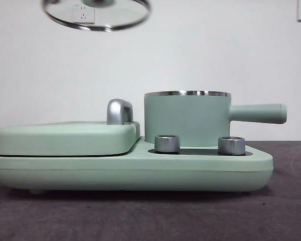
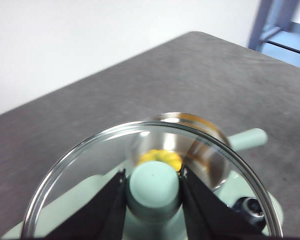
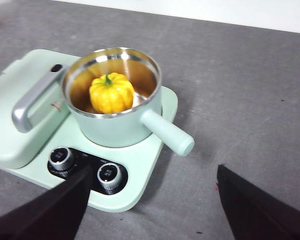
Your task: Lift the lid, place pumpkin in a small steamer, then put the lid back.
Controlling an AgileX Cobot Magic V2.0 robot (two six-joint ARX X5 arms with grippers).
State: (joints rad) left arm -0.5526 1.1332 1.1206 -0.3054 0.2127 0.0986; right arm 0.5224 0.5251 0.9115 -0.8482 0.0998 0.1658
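Now the pumpkin [image 3: 111, 93] sits inside the small steamer [image 3: 117, 110] on the green cooker [image 1: 140, 168], while the left gripper [image 2: 154, 200] holds the lid [image 2: 155, 170] by its knob above, and the right gripper [image 3: 150, 205] waits with jaws open over the counter [image 3: 250, 100].

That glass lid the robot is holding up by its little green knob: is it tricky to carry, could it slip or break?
Probably somewhat. The lid is clear glass in a steel rim, so likely rigid but breakable if dropped. The left gripper pinches only its smooth, rounded knob, so it might swivel or slip. In the front view it hangs slightly tilted, high up and to the left of the small steamer, where the pumpkin already sits.
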